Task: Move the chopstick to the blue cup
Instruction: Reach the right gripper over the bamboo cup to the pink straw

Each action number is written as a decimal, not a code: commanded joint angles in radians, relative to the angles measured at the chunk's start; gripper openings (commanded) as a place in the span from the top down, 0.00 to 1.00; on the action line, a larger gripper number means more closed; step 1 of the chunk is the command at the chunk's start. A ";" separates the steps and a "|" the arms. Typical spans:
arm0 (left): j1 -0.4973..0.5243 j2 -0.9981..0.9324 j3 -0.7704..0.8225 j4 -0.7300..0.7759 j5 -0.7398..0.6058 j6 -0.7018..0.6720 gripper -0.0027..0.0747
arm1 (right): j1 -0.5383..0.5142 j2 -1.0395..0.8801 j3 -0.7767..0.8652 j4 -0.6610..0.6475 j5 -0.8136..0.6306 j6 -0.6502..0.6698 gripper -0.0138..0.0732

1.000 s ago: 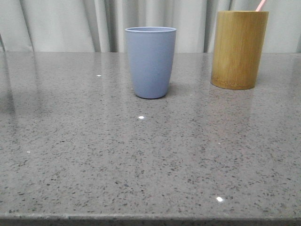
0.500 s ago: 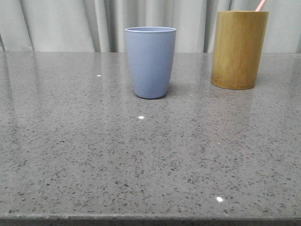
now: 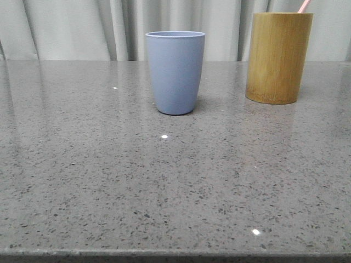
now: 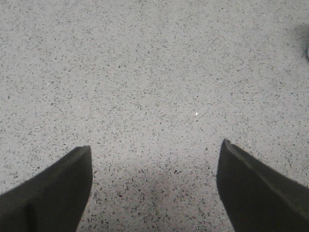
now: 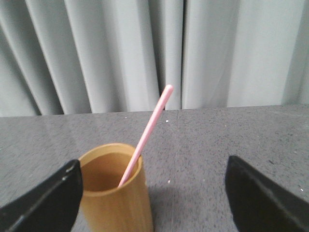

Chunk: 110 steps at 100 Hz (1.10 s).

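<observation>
The blue cup [image 3: 175,71] stands upright at the back middle of the grey speckled table. A pale pink chopstick [image 5: 146,133] leans in the bamboo cylinder [image 5: 116,191]; only its tip [image 3: 303,6] shows in the front view above the cylinder [image 3: 278,57] at the back right. My right gripper [image 5: 153,191] is open and empty, above and in front of the cylinder, with the stick between its finger lines. My left gripper [image 4: 154,186] is open and empty over bare table top. Neither gripper shows in the front view.
Grey curtains [image 3: 82,27] hang behind the table's back edge. The table's front edge [image 3: 175,255] runs along the bottom of the front view. A pale blue rounded thing [image 4: 307,48] shows at the edge of the left wrist view.
</observation>
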 commanded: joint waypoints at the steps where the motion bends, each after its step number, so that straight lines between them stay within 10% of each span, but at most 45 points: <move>1: 0.003 -0.005 -0.027 -0.018 -0.069 -0.006 0.30 | -0.003 0.078 -0.031 0.016 -0.216 0.016 0.15; 75: 0.003 -0.005 -0.027 -0.018 -0.069 -0.006 0.30 | -0.003 0.560 -0.286 0.020 -0.456 0.198 0.16; 110: 0.003 -0.005 -0.027 -0.015 -0.069 -0.006 0.30 | -0.003 0.578 -0.294 0.020 -0.492 0.291 0.68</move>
